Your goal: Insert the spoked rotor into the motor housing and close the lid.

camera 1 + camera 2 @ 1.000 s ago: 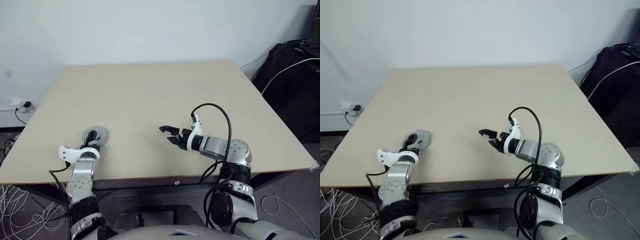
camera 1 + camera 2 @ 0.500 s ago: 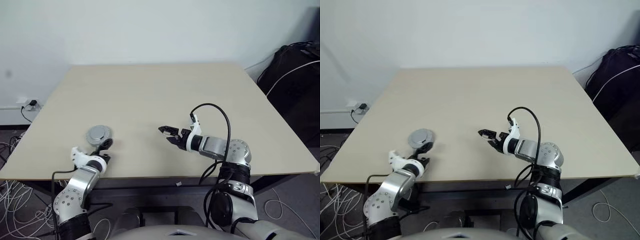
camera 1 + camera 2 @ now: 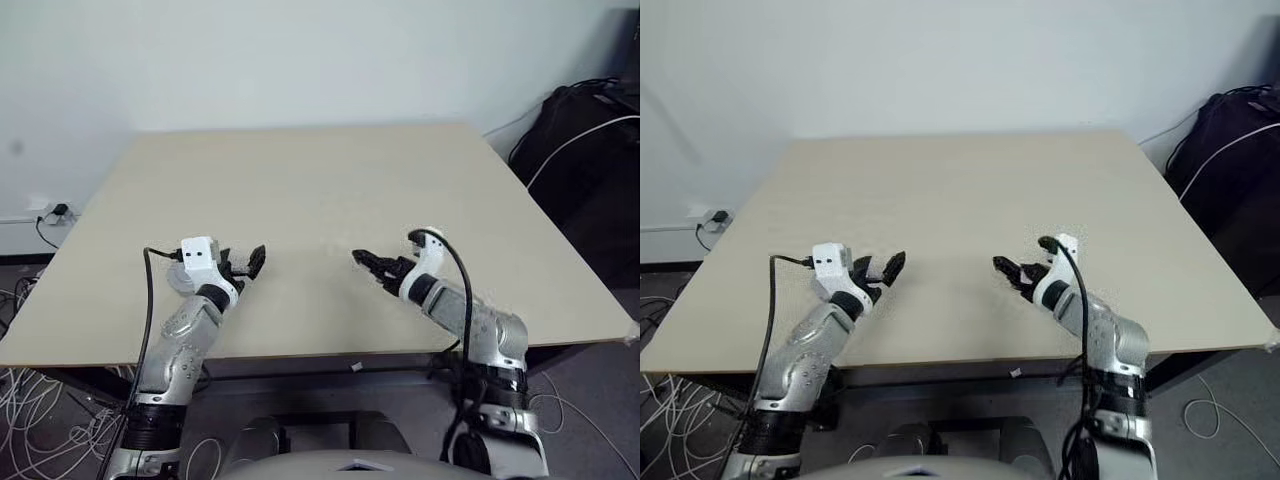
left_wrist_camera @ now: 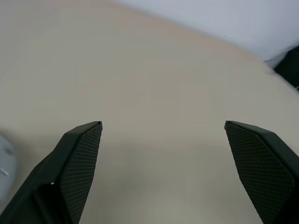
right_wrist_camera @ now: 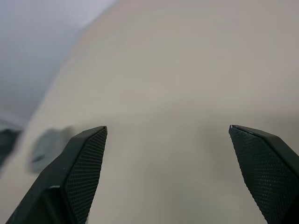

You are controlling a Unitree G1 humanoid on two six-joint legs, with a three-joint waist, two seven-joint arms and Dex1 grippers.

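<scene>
Near the table's (image 3: 330,190) front edge, both grippers hover over the bare beige top, well apart from each other. On the left, the left gripper (image 3: 243,263) points forward and a little toward the middle, its two black fingers (image 4: 77,161) spread wide and holding nothing. Just behind its white wrist block, at the near left of the table, a sliver of a round grey disc (image 3: 176,279) lies flat; it looks like the lid, mostly hidden by the arm, so whether the rotor and housing sit under it cannot be told. A pale rounded edge of it also shows beside the left finger in the left wrist view. On the right, the right gripper (image 3: 374,266) points toward the table's middle, its fingers (image 5: 81,163) likewise released and empty. A dark bag (image 3: 580,140) with a white cable stands on the floor past the table's far right corner.
</scene>
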